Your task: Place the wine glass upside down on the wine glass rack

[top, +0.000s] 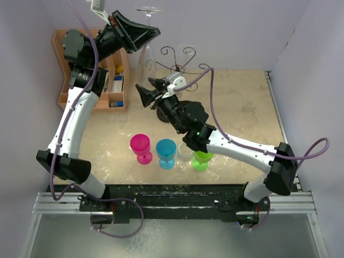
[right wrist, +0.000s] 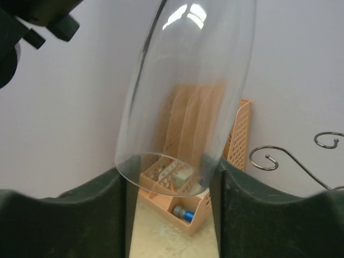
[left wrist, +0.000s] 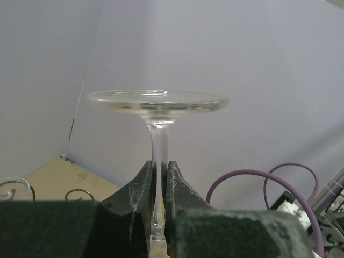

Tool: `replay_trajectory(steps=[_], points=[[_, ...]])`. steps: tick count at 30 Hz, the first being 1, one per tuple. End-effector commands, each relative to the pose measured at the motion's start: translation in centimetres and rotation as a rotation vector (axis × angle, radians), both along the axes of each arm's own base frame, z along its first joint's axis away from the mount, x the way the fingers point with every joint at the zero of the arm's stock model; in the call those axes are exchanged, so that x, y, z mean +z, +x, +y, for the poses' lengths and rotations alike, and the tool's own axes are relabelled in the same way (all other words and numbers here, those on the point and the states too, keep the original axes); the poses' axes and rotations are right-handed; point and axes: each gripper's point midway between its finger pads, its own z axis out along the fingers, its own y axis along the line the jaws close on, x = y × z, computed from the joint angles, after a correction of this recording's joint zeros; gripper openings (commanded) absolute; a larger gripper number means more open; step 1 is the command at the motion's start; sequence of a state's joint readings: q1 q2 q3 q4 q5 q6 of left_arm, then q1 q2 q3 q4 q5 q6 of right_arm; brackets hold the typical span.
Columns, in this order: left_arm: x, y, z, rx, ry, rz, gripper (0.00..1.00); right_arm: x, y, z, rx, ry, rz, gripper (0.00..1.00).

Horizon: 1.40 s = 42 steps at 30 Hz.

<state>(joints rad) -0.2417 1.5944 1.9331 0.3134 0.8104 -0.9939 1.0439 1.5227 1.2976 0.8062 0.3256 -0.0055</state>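
Your left claw [top: 152,31] is clenched on the stem of the wine glass [top: 146,59], just under the foot, and the glass hangs upside down in the air with its foot on top and its bowl pointing down. It sits at the back of the counter [top: 242,102], between the peach slotted organizer [top: 110,91] and the wine glass rack [top: 179,65], and it is not on the rack. Your right claw [top: 149,87] is released, its fingers [right wrist: 80,215] spread to either side of the bowl's rim. From the right wrist view you cannot tell whether they touch the glass. The rack's curled wire arms show just to the right of the bowl, apart from it. Nearer your arm bases, four goblets stand upright in a row: pink [top: 141,146], blue [top: 166,150], clear [top: 185,156] and green [top: 201,158].
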Motion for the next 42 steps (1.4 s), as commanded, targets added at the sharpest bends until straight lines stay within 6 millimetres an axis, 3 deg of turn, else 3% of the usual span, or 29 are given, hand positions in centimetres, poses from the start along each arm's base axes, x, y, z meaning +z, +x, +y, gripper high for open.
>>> replay_trajectory(steps=[1,3,4,8,10,13,16,21,27,32,37,42], points=[[0.1,-2.6,-1.1,-0.029,0.084,-0.133,0.0,8.3,-2.3,-3.7,-0.006,0.25,-0.115,0.41],[0.0,-2.6,-1.0,-0.019,0.089,-0.133,0.0,8.7,-2.4,-5.2,-0.043,0.295,-0.13,0.18],[0.1,-2.7,-1.0,-0.017,0.094,-0.139,0.0,8.9,-2.5,-6.1,-0.06,0.318,-0.137,0.12],[-0.3,-2.4,-0.8,0.011,0.118,-0.143,0.0,9.2,-3.0,-9.2,-0.136,0.372,-0.169,0.09],[-0.6,-2.1,-0.7,0.03,0.129,-0.142,0.0,9.2,-3.4,-10.2,-0.153,0.384,-0.184,0.18],[-0.8,-1.9,-0.6,0.049,0.144,-0.153,0.0,9.3,-3.9,-10.3,-0.134,0.364,-0.197,0.57],[-1.2,-1.9,-0.6,0.06,0.179,-0.19,0.0,9.1,-4.1,-9.7,-0.11,0.321,-0.187,0.78],[-2.9,-2.3,-0.7,0.06,0.305,-0.357,0.0,9.6,-5.5,-9.1,-0.049,0.167,-0.232,0.95],[-4.7,-2.9,-0.8,0.034,0.377,-0.421,0.0,12.8,-6.9,-11.7,0.007,0.172,-0.23,1.0],[-5.5,-4.5,-1.2,-0.06,0.391,-0.487,0.0,13.8,-7.0,-11.7,0.091,0.179,-0.211,0.98],[-5.6,-1.8,0.6,0.098,0.441,-0.427,0.0,13.4,-5.5,-12.7,0.09,0.216,-0.147,0.98],[-6.2,2.4,4.6,0.384,0.573,-0.459,0.0,12.3,-5.4,-12.6,0.094,0.189,-0.117,0.95]])
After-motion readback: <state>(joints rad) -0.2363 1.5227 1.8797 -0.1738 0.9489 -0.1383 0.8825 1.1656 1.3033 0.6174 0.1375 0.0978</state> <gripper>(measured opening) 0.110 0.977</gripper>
